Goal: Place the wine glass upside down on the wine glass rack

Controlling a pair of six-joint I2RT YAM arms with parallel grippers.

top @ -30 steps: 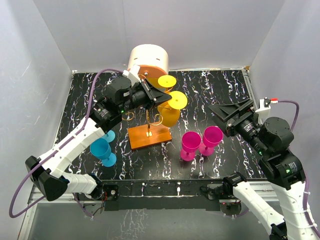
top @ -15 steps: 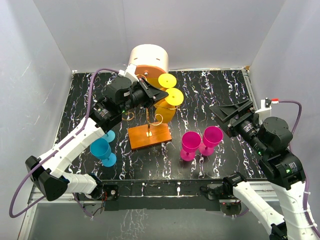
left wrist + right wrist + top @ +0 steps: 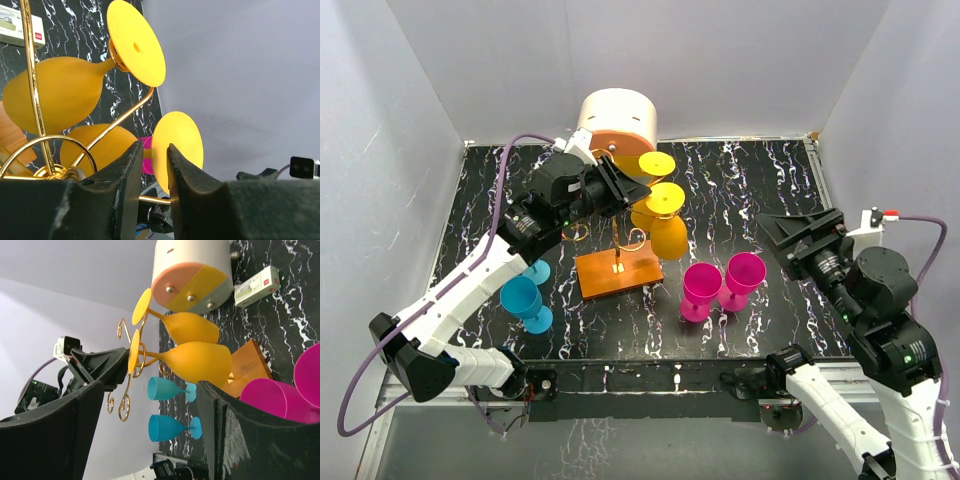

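Seen from above, the wine glass rack [image 3: 618, 272] stands left of the table's middle on its orange base, with the cream-and-orange cylinder [image 3: 617, 125] behind it at the far edge. The yellow wine glass [image 3: 666, 200] hangs upside down on the rack's right side, foot up and bowl down. A second yellow glass [image 3: 655, 163] hangs the same way just farther back. The left gripper [image 3: 636, 186] sits by the rack's top, just beside the nearer foot, but its jaws are hidden from above. The left wrist view shows them: the fingers [image 3: 125, 175] stand a narrow slit apart with the rim of that foot in the slit, and I cannot tell whether a pad touches it. The right gripper [image 3: 785, 225] hangs over the right side of the table, well apart from the rack, its jaws spread wide with nothing between them.

The right wrist view shows both stems passing through gold scrolls and a small white box [image 3: 257, 286] on the table beside the cylinder. It also shows both blue glasses [image 3: 167, 388] whole, while from above one is mostly under the left arm.

The count is six glasses: two yellow, two blue on the left and two pink glasses [image 3: 701, 283] near right, touching each other. There is one rack, one cylinder and one box
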